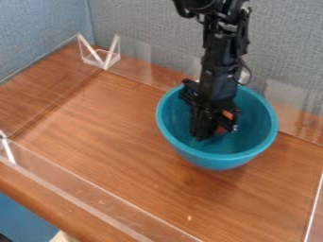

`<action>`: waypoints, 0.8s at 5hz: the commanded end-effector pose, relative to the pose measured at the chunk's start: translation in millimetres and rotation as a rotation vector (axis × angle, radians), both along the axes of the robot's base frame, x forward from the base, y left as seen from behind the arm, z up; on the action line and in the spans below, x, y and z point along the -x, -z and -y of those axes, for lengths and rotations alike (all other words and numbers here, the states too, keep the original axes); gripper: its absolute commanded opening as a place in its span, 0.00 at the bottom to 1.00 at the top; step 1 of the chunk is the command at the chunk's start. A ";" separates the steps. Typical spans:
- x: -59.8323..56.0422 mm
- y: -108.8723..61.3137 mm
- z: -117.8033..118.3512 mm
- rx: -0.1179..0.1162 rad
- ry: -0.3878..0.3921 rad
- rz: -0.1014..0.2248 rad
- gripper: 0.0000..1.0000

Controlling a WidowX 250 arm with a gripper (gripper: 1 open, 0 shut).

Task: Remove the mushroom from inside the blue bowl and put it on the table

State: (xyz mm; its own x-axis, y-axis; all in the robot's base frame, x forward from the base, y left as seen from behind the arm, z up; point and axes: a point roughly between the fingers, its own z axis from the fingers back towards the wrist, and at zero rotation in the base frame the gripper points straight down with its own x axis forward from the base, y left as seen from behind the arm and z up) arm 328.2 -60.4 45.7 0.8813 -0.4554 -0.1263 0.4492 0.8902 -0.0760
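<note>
My gripper (209, 129) sits inside the blue bowl (177, 137), jaws drawn together. Something reddish shows beside the fingers (mushroom? can't confirm a grasp).

The single view looked down at a slant from beyond one corner of the table (89, 123), from above and at middling range. It faced the grey rear wall (139, 24). The near edge was cropped. The arm (225, 43) entered from the top edge.
</note>
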 end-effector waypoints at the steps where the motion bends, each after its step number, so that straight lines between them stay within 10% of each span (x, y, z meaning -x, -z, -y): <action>1: -1.1 -22.7 8.4 0.010 0.012 0.069 0.00; 4: -4.0 -18.8 26.0 0.019 0.092 0.073 0.00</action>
